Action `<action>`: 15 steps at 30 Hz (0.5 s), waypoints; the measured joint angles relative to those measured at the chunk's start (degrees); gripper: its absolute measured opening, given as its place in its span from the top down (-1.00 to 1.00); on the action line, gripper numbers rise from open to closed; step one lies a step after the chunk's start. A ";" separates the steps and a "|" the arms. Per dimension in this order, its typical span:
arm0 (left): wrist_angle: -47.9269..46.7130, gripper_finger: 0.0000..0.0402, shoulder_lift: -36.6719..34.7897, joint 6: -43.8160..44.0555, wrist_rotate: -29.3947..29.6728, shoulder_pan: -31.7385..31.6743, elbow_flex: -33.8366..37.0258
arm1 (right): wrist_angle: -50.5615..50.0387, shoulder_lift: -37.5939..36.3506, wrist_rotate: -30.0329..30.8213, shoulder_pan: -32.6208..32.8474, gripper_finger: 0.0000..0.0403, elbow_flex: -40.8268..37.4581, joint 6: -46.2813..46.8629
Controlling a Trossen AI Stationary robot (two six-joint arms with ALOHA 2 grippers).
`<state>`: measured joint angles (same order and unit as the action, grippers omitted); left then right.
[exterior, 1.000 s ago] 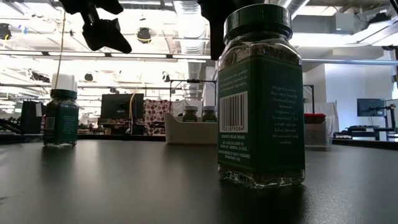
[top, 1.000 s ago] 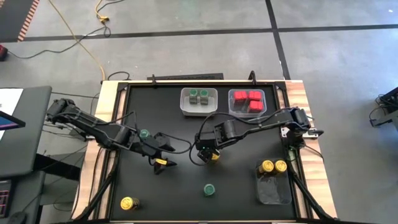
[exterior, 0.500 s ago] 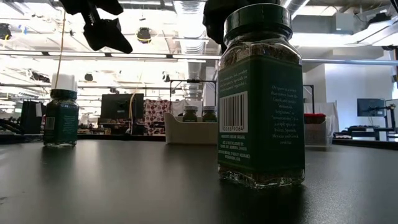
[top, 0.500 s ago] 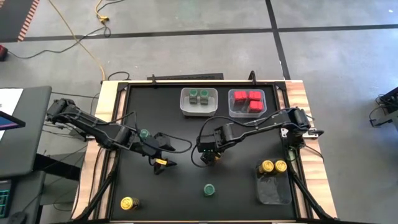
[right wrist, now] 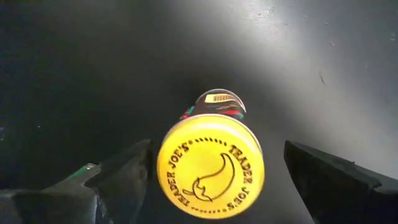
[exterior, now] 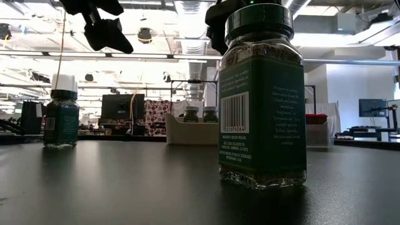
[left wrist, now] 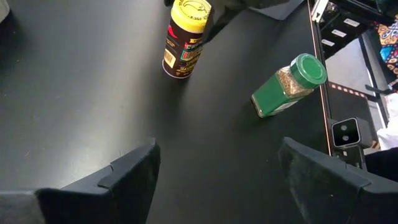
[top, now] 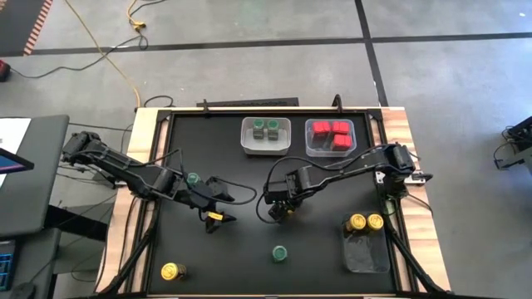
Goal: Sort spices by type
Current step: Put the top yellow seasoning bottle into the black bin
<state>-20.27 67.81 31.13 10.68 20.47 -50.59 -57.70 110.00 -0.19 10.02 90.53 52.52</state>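
Note:
A yellow-lidded spice jar (right wrist: 210,167) stands upright at the table's middle. My right gripper (right wrist: 217,186) is above it, pointing down and open, one finger on each side of the lid; in the high view the right gripper (top: 281,208) hides the jar. My left gripper (top: 218,211) hangs open over the table's left half, with nothing between its fingers. In the left wrist view the same yellow-lidded jar (left wrist: 185,37) and a green-lidded jar (left wrist: 289,84) show. Loose jars stand upright: green-lidded (top: 280,253), green-lidded (top: 193,178), yellow-lidded (top: 172,272).
At the far edge a white bin (top: 247,143) holds green-lidded jars and another bin (top: 309,145) holds red boxes. A bin (top: 366,253) at the near right holds two yellow-lidded jars. Bare black table lies between the loose jars.
My right gripper has come down over the yellow-lidded jar and tipped to point more steeply down; the lid that showed beside it in the high view is now covered. Its fingers stay apart. The jar has kept its place.

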 joint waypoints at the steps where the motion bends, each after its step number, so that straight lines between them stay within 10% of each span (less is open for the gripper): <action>1: 0.00 -0.56 0.00 -0.19 0.00 0.00 0.00 | 0.09 0.00 0.00 0.00 -0.91 0.01 0.03; 15: 0.00 -0.56 0.00 -0.47 0.07 0.00 -0.02 | -0.11 0.93 -1.92 0.00 -0.66 0.08 -0.99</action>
<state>-20.27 67.81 30.65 10.74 20.47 -50.61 -57.80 110.92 -2.11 10.02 90.61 51.53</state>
